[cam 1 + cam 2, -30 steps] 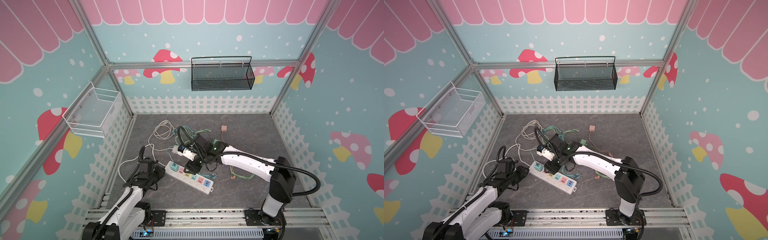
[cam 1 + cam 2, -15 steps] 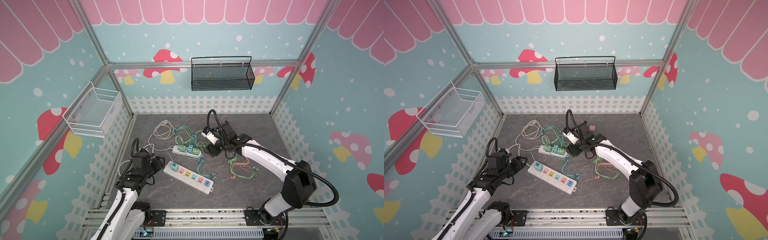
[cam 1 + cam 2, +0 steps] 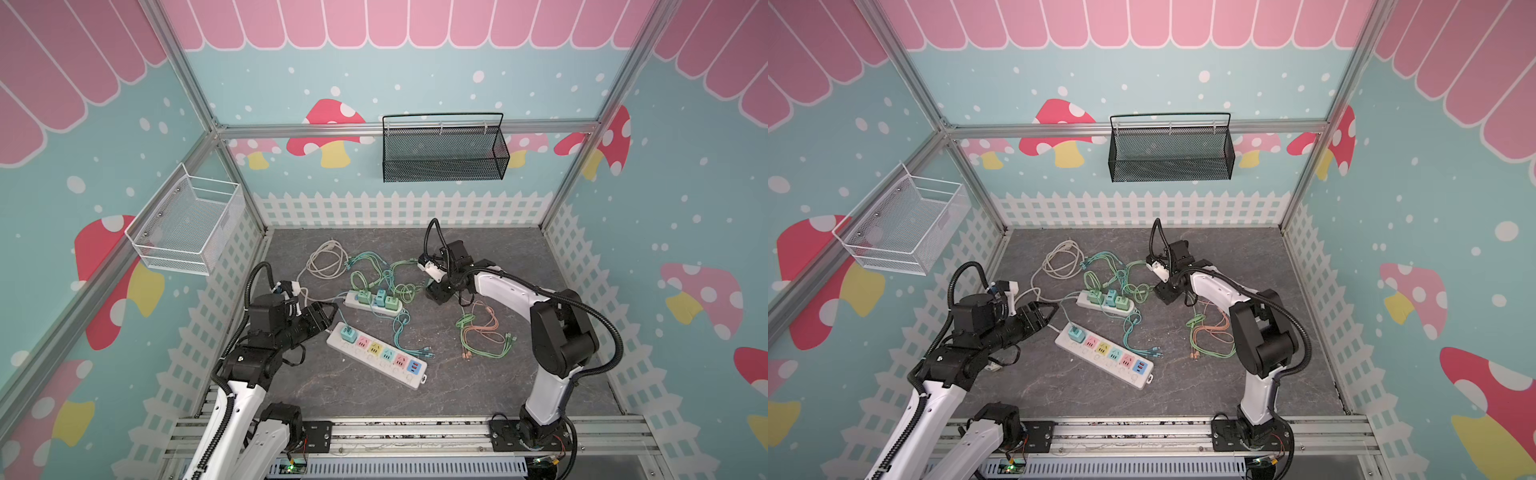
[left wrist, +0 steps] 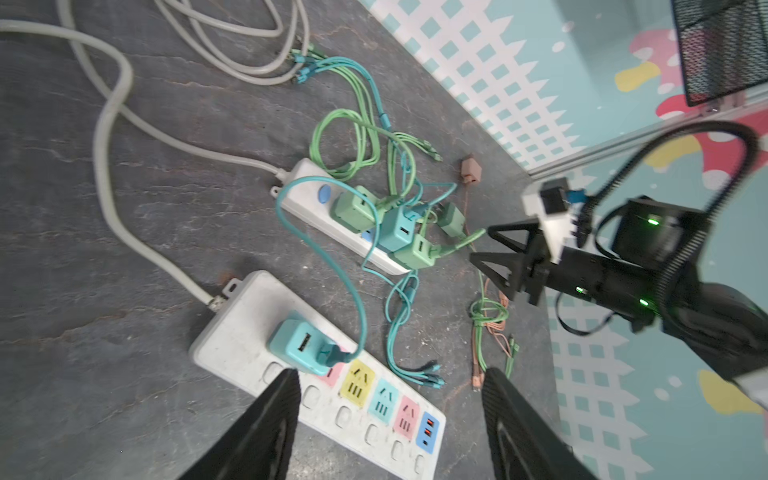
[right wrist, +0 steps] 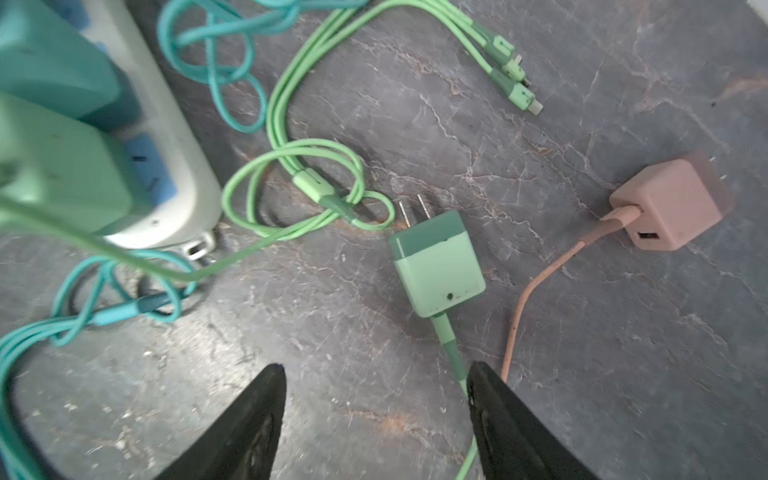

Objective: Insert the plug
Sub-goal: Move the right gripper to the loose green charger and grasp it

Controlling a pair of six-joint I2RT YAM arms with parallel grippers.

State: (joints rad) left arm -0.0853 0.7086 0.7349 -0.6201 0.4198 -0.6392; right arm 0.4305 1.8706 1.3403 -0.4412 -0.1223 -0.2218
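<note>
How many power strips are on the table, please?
2: the long strip with coloured sockets at the front, and the shorter white strip just behind it, carrying three chargers. None appears hidden.

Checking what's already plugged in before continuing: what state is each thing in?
Long power strip: one socket taken, rest free.
Teal charger: plugged into that strip.
Short power strip: three chargers plugged in.
Green charger: unplugged, lying loose.
Pink charger: unplugged, cable attached.
Left gripper: fingers apart, empty.
Right gripper: fingers apart, empty.
</note>
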